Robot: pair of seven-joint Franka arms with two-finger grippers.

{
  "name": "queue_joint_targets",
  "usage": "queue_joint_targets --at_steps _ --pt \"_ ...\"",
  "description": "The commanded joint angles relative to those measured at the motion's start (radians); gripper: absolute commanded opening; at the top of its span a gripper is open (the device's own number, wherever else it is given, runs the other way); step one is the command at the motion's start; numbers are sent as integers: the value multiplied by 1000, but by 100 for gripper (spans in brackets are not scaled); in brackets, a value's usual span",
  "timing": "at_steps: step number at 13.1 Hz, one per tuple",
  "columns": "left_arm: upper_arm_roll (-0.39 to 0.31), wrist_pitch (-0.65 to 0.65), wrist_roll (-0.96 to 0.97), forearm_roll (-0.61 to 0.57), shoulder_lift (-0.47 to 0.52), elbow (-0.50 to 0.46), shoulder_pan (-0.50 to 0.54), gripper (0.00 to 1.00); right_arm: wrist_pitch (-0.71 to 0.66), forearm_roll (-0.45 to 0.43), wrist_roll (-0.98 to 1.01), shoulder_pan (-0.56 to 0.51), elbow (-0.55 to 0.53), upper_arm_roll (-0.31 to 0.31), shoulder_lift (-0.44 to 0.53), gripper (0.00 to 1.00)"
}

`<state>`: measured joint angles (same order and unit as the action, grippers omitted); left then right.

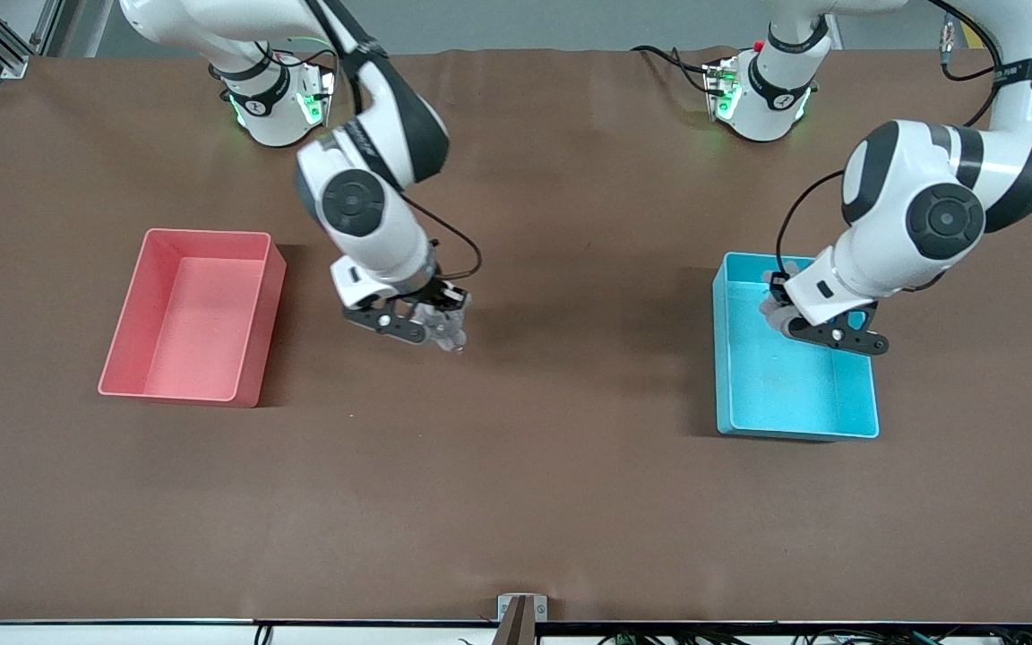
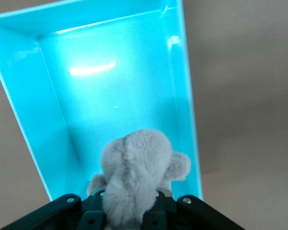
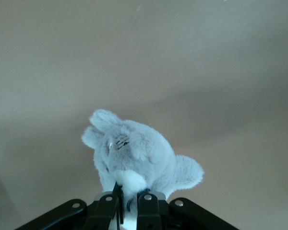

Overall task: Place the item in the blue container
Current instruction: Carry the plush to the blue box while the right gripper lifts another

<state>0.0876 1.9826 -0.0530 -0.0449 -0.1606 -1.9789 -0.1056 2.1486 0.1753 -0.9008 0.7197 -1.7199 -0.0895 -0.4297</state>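
Meanwhile, two grey plush toys hang in the grippers of two white robot arms above a brown table (image 1: 570,502). At the right of the front view, the left gripper (image 1: 780,315) is clenched on a grey plush toy (image 2: 134,179) directly over the blue container (image 1: 794,394), at that bin's end toward the robot bases; the left wrist view shows the toy above the bin's bare cyan floor, close to one long wall. The blue container sits at the left arm's end of the table, right of centre in the front view, with nothing lying inside it. Near the middle of the front view, the right gripper (image 1: 453,336) is clamped on a second grey plush toy (image 3: 134,158), a white patch on it showing between the fingers, over bare brown tabletop between the two bins. A pink bin (image 1: 198,313) of the same size stands at centre left, at the right arm's end of the table, well apart from the blue one. Nothing stands between either gripper and the bins. No brand name or readable lettering can be made out on the bins or toys.
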Motion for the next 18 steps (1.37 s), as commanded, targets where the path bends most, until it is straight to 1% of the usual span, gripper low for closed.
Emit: queue_joint_targets --at_steps 1,4,6,7,8,9,11,14,16,17,18 --pt "12 36 -8 -76 -40 -6 14 19 77 -10 -29 38 8 -13 -56 4" --pt "12 56 -11 -99 -82 -6 43 19 184 -11 -29 79 11 -13 -125 7" --pt "12 59 -11 -131 -106 -8 47 20 189 -14 -29 98 11 -15 -152 15" --pt "12 68 -13 -133 -114 -11 66 20 189 -20 -27 98 11 -15 -153 23" --pt "12 77 -24 -133 -125 -12 76 20 189 -28 -29 98 11 -15 -153 54" --pt "12 87 -43 -133 -137 -12 81 20 191 -30 -30 98 11 -15 -153 100" --pt "12 110 -53 -133 -157 -17 98 20 188 -27 -32 98 17 -15 -153 100" --pt "12 130 -56 -135 -198 -17 101 20 168 -14 -24 80 60 -18 -147 100" --pt "12 139 -54 -158 -221 -15 102 20 117 -20 -9 43 60 -24 -97 100" --pt "12 143 -54 -158 -231 -15 101 21 64 -20 34 2 60 -23 -61 100" --pt "12 145 -54 -158 -237 -14 101 22 3 -20 128 -38 60 -23 -28 100"
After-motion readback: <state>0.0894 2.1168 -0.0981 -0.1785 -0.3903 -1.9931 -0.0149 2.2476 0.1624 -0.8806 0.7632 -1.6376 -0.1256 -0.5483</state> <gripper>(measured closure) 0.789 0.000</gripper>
